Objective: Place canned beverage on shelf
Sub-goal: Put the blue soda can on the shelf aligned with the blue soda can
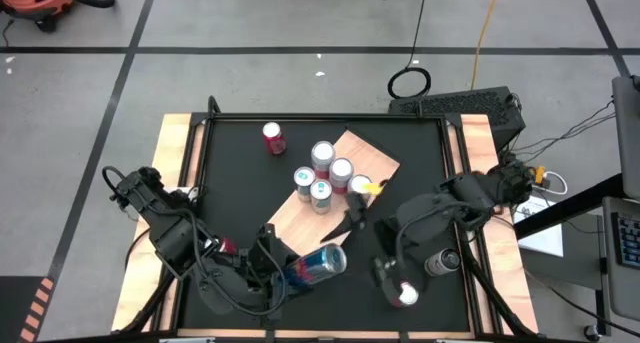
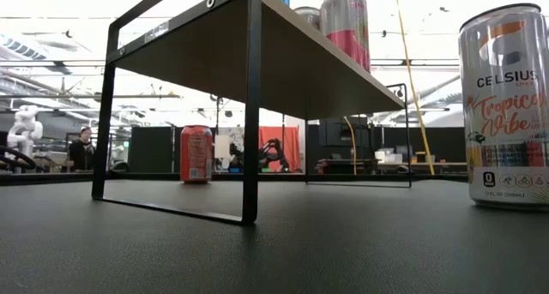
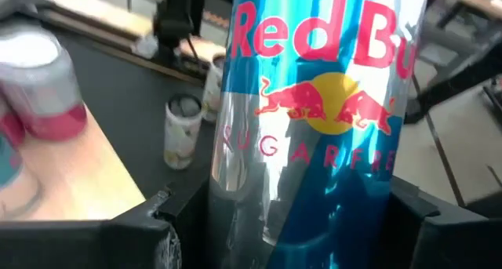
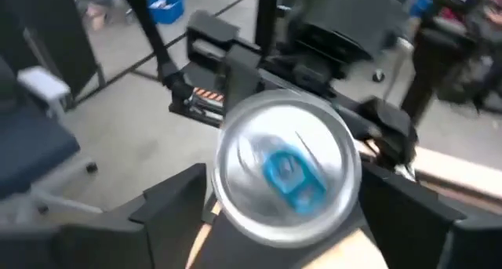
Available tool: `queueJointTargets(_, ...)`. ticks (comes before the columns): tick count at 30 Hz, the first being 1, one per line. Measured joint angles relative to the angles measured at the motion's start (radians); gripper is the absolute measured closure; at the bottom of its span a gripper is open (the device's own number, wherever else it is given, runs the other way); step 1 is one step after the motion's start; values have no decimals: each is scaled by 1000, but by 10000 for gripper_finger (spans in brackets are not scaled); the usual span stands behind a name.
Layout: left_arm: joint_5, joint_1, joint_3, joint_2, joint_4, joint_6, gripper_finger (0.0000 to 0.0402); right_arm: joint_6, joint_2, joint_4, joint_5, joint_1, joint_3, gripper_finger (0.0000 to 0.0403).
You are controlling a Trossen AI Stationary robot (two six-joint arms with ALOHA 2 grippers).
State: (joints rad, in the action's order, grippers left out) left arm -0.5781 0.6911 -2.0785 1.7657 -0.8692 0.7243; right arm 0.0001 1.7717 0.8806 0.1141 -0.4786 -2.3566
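A blue-and-silver Red Bull can hangs above the near middle of the table with my left gripper shut on it. My right gripper reaches in from the right. It is open, with a finger on each side of the can's silver top end; I cannot tell whether they touch it. The shelf is a tan board on a black frame. Several cans stand upright on it. My left gripper pinches the can's lower body between its two fingers, one on each side. The fingers come from the table's left, nearly level, and the can sticks out beyond them toward the right gripper. The can is lifted clear of the table.
A red can stands on the black tabletop beyond the shelf. At the near right stand a Celsius can and another can. The wooden side rails frame the table.
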Motion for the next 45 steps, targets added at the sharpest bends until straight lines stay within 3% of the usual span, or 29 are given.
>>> queueJointTargets(6,-84,-9,-1,0,104,-108,157,221,-79,87,108,0,-1,58)
queueJointTargets(13,-153,-49,-1,0,145,-166,157,461,-130,254,245,-22,-1,49)
queueJointTargets(22,-200,-107,-1,0,194,-190,157,634,-65,165,493,-85,-1,49)
queueJointTargets(29,-370,-119,-2,0,287,-203,157,646,-37,-52,491,-81,0,50)
queueJointTargets(34,-487,-120,-2,0,406,-318,157,634,-47,-143,603,-62,0,50)
queueJointTargets(45,-638,-121,-2,0,496,-549,157,417,-48,-343,621,12,0,50)
